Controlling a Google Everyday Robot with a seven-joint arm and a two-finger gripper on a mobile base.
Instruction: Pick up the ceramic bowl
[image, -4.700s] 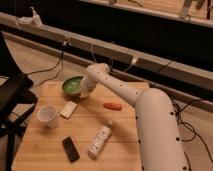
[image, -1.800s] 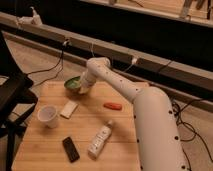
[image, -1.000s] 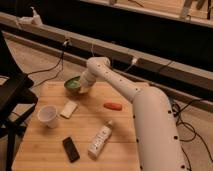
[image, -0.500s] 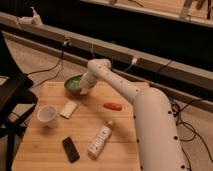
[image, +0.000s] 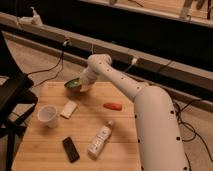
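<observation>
The ceramic bowl (image: 73, 83) is green inside and sits at the far left of the wooden table (image: 125, 142), tilted and slightly raised off the top. My gripper (image: 83, 87) is at the bowl's right rim, at the end of the white arm that reaches in from the right. It is open at the rim. The fingers are mostly hidden behind the wrist and the bowl.
On the table are a white cup (image: 48, 115), a pale flat packet (image: 69, 109), an orange-red item (image: 113, 106), a white bottle lying down (image: 99, 140) and a black phone (image: 70, 149). A black chair (image: 12, 95) stands at the left. A rail with cables runs behind.
Since the earliest frame the gripper has closed in on the bowl's right rim and the bowl has tipped up. Over the last second the gripper has risen and opened wider.
</observation>
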